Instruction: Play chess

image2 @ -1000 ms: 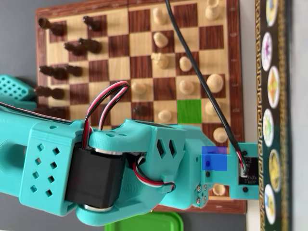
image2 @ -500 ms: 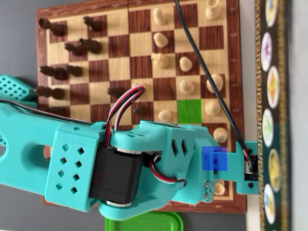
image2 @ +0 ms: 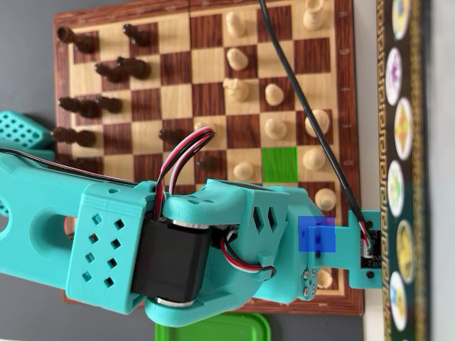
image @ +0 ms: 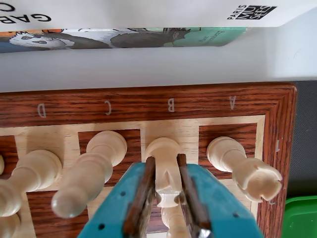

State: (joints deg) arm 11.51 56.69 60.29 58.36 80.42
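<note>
Nothing shifts between the half-second-old overhead view and now; arm static. Gripper (image: 166,198) is clamped around a pale chess piece (image: 164,168) on the B-file square by the board's (image: 148,101) lettered edge. Piece not yet lifted; the green-marked square (image2: 279,163) sits empty, the move left.

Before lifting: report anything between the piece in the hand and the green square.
The green square is bare. The white piece in the hand has tall neighbours on both sides; the arm hides the squares between.
</note>
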